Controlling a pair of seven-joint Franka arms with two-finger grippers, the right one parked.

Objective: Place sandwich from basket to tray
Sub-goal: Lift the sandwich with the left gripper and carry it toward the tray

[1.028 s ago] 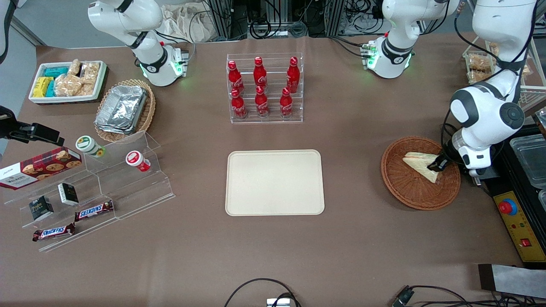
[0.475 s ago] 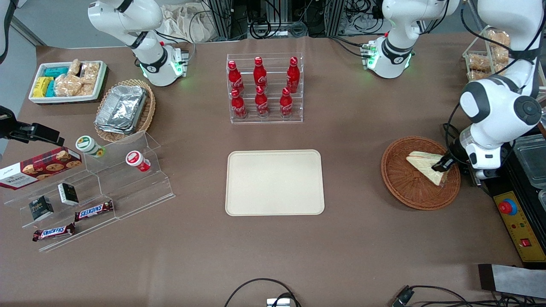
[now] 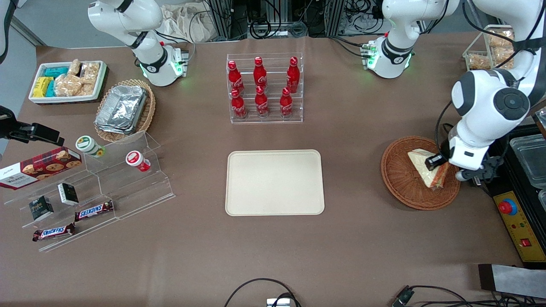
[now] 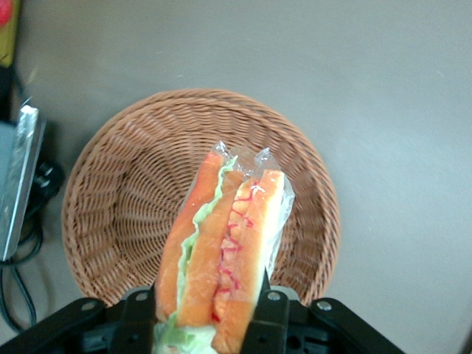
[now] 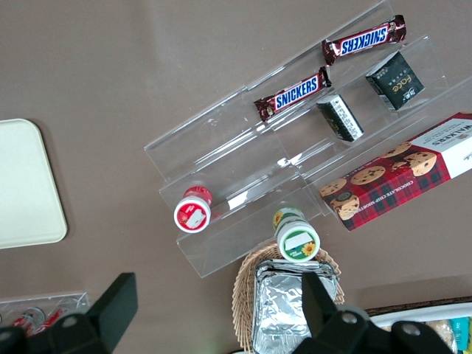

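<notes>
Above basket [image 3: 409, 187]: gripper [image 4: 205, 324] clamps sandwich [image 4: 221, 258] (tilted).

Gripper [image 3: 439, 164] over basket [image 3: 405, 187], fingers clamped on sandwich [image 3: 428, 170], which is lifted off the weave in the wrist view [image 4: 221, 258]. From the basket toward 9 o'clock in the front view: bare table up to tray [image 3: 274, 182], nothing standing between. Tray surface bare. Bottle rack [image 3: 264, 89] stands at the tray's 12 o'clock, apart from it. Clear stepped stand [image 3: 106, 187] at the tray's 9 o'clock, well apart.
</notes>
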